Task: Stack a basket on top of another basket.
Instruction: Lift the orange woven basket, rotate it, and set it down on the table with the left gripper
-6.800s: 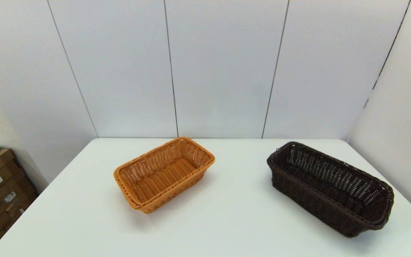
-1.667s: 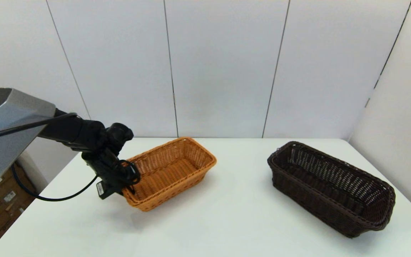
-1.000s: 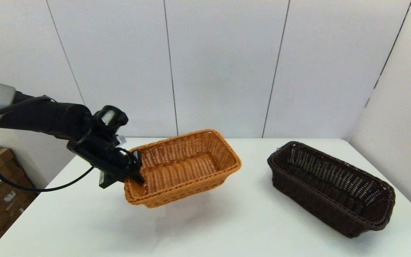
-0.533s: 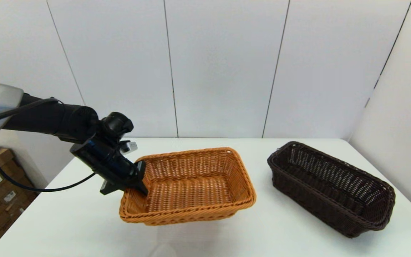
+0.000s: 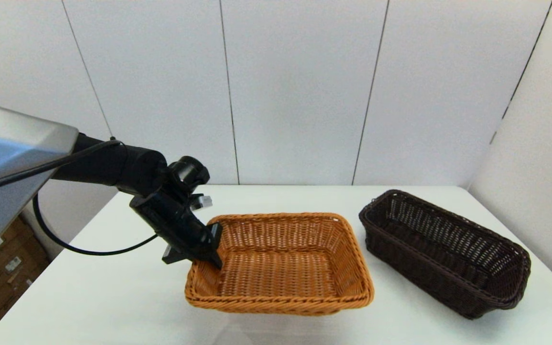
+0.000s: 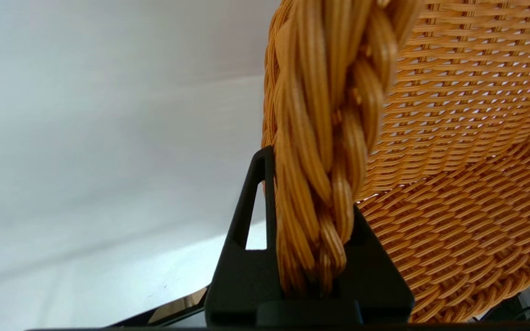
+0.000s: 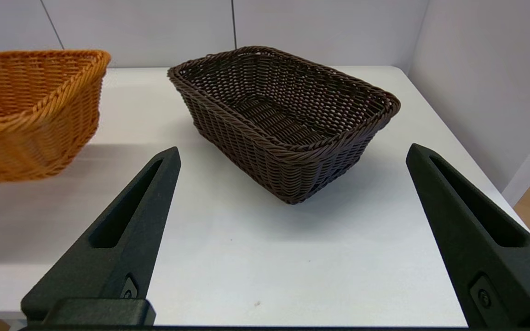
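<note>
The left gripper [image 5: 209, 249] has its jaws pinching the braided short rim of the orange-tan basket [image 5: 281, 263], which hangs beyond them above the bench [image 5: 113, 297]. The dark brown basket [image 5: 443, 249] sits farther out, past the carried basket's far end. Best to keep it level, lifting clear of that dark rim. The right gripper [image 7: 292, 230] waits low, jaws spread, facing the dark basket across bare bench.

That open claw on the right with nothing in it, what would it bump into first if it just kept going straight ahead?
Most likely the dark brown basket: it sits on the table directly ahead of the open right gripper, with only bare table before it. Depth is hard to judge.
</note>
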